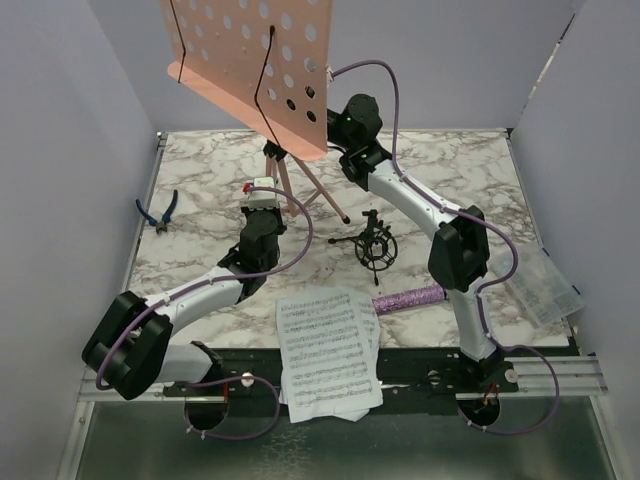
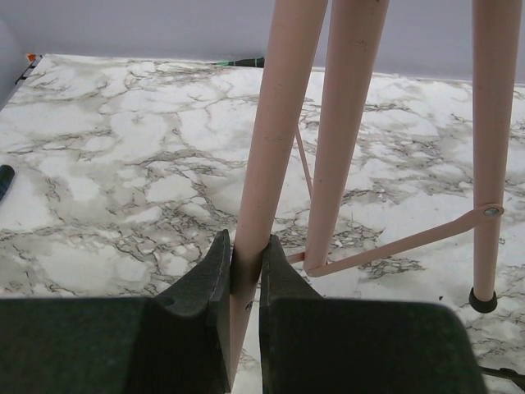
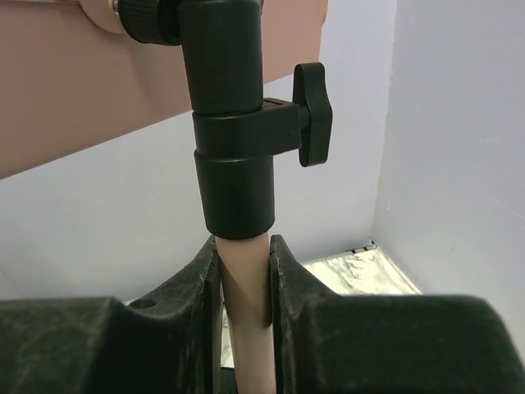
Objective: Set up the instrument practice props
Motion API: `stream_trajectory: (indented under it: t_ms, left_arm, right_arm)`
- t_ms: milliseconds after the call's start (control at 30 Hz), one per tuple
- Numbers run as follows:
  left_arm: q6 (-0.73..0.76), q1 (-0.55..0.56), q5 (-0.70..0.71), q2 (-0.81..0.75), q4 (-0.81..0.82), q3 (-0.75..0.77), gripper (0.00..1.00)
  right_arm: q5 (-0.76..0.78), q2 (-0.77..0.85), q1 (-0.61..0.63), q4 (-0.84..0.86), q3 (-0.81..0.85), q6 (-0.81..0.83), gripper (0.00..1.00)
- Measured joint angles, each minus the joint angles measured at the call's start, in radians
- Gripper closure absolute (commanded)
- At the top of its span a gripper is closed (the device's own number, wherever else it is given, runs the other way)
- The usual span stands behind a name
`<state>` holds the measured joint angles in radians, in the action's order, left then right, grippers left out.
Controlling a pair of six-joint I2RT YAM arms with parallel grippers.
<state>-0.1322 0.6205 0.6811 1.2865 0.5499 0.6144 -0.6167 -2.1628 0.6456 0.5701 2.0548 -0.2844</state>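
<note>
While the sheet-music pages (image 1: 328, 350) overhang the counter's (image 1: 200, 200) near edge, the glittery purple microphone (image 1: 410, 298) lies just behind. Next, the small black shock-mount (image 1: 375, 247) stands upright. Left gripper (image 2: 244, 254): jaws clamped on a tripod leg (image 2: 275, 123) of the pink music stand (image 1: 250, 60). Farthest back, right gripper (image 3: 244, 254), jaws pinching its post (image 3: 244, 345).

A white marble-patterned table top (image 1: 200, 170) with grey veins is enclosed by plain pale lavender walls: back wall (image 1: 450, 60), left wall (image 1: 60, 150), right wall (image 1: 600, 150). An aluminium rail (image 1: 560, 372) runs along the table's near edge, with a dull grey metal sheet (image 1: 400, 450) beyond it. The light is soft and even.
</note>
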Motion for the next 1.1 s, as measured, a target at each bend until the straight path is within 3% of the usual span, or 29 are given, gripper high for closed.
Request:
stream_trajectory:
  t_ms: [500, 800, 1100]
  left_arm:
    - [-0.003, -0.012, 0.002, 0.031, 0.026, -0.001, 1.0]
    - [-0.024, -0.01, -0.019, 0.034, 0.011, -0.024, 1.0]
    - [-0.04, -0.009, -0.105, 0.023, 0.037, -0.034, 1.0]
  right_arm:
    - [-0.009, -0.011, -0.026, 0.029, -0.006, -0.045, 0.99]
    - [-0.034, 0.071, -0.035, 0.311, -0.288, -0.108, 0.99]
    - [-0.043, 0.16, -0.048, 0.427, -0.454, -0.119, 0.99]
